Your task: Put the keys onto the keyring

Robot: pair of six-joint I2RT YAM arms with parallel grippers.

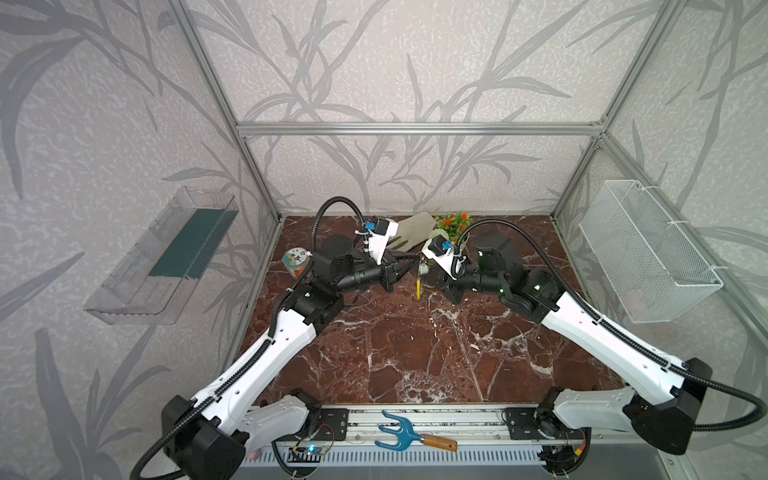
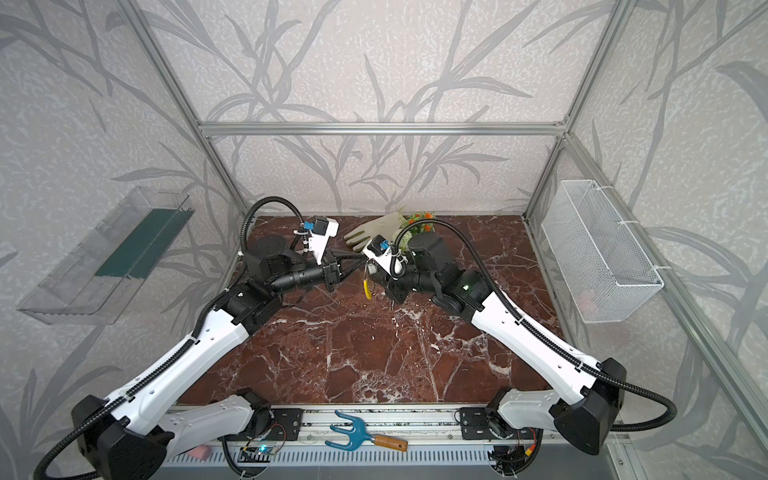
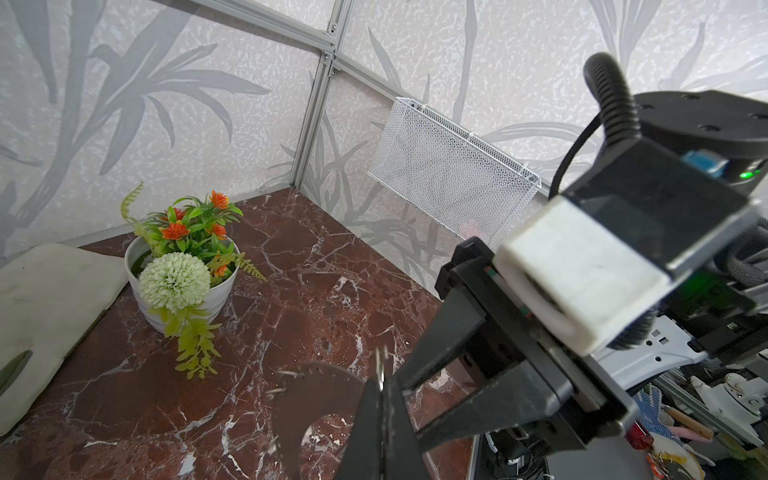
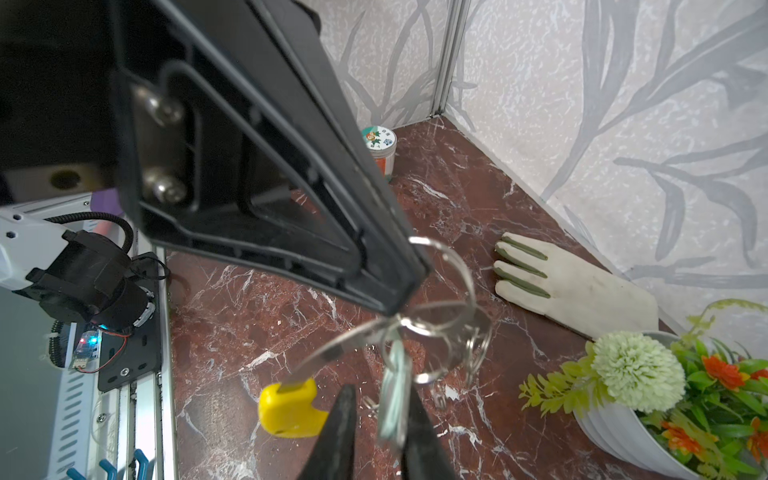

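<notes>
My left gripper is shut on the thin grey wire of the keyring, holding it above the marble floor at mid-table. The ring's yellow sleeve hangs at the bottom. The keys, a small silvery cluster with a white oblong tag and small split rings, dangle from the hoop. My right gripper faces the left one from the right. Its fingers stand a little apart with the white tag between them, and a gap shows on one side of the tag.
A pale glove and a white pot of artificial flowers lie at the back. A round patterned tin stands back left. A mesh basket and a clear shelf hang on the side walls. A blue hand fork rests on the front rail.
</notes>
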